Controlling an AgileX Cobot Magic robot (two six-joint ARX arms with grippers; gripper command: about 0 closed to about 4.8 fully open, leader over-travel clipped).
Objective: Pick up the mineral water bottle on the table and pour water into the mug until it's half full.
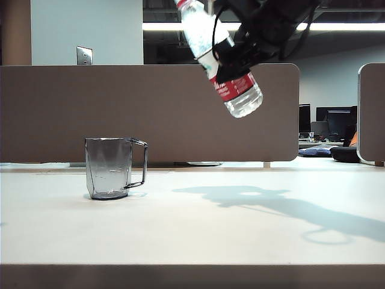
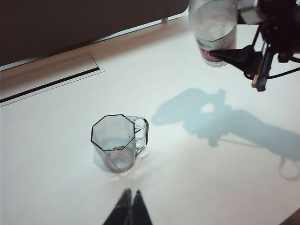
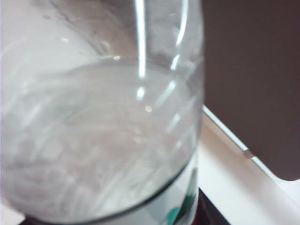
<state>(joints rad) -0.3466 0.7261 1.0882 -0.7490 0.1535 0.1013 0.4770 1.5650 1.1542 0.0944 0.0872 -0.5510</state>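
Note:
The mineral water bottle (image 1: 201, 33) hangs high above the table (image 1: 192, 235), right of centre. It tilts with its neck up and to the left, and my right gripper (image 1: 240, 57) holds it by its red label. The right wrist view is filled by the bottle (image 3: 103, 140), with water (image 3: 93, 159) inside and one dark finger (image 3: 211, 215) beside the label. The smoky-grey mug (image 1: 109, 167) stands upright on the left of the table, handle to the right, well below and left of the bottle. My left gripper (image 2: 131, 193) is shut on nothing, high above the table.
A long brown partition (image 1: 150, 108) runs along the table's far edge. A recessed cable slot (image 2: 51, 79) lies in the tabletop near it. The arm's shadow (image 1: 283, 208) falls on the right half of the table. Desks with monitors (image 1: 337, 123) stand beyond.

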